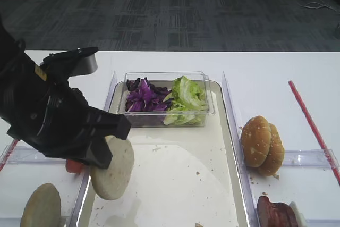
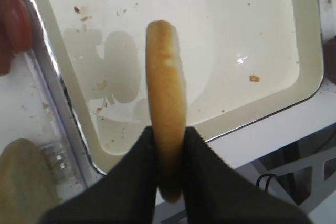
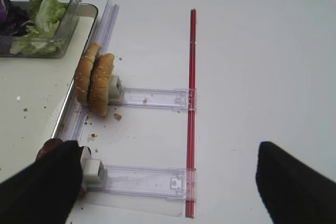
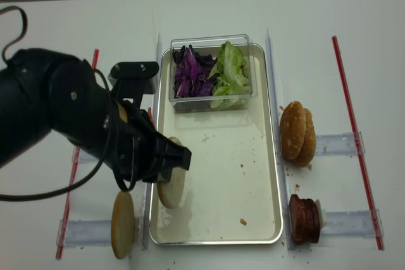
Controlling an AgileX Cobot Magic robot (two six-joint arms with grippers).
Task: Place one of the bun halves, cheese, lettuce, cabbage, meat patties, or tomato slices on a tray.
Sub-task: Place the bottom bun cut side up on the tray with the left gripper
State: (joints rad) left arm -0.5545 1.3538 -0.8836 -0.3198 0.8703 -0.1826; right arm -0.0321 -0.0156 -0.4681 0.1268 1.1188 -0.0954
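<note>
A white table (image 1: 276,73) stands on dark grey carpet. Above the tray's near-left corner, the left gripper (image 2: 167,145) pinches one of the bun halves (image 1: 112,169) on edge, fingers (image 2: 137,156) pressed against both faces, tan crust toward the wrist camera and pale cut face toward the high view. The half hangs clear of the tray (image 4: 266,175), whose cream floor carries scattered crumbs. At the tray's far end sits a clear plastic tub (image 1: 207,107) holding purple cabbage (image 1: 142,97) on the left and lettuce (image 1: 185,98) on the right. A second flat bun half (image 4: 123,224) stands left of the tray. To the right, sesame buns (image 4: 297,133) and meat patties (image 4: 305,219) stand on edge in clear holders. The right gripper (image 3: 173,182) shows only as two dark fingertips (image 3: 294,182) set well apart, holding nothing.
</note>
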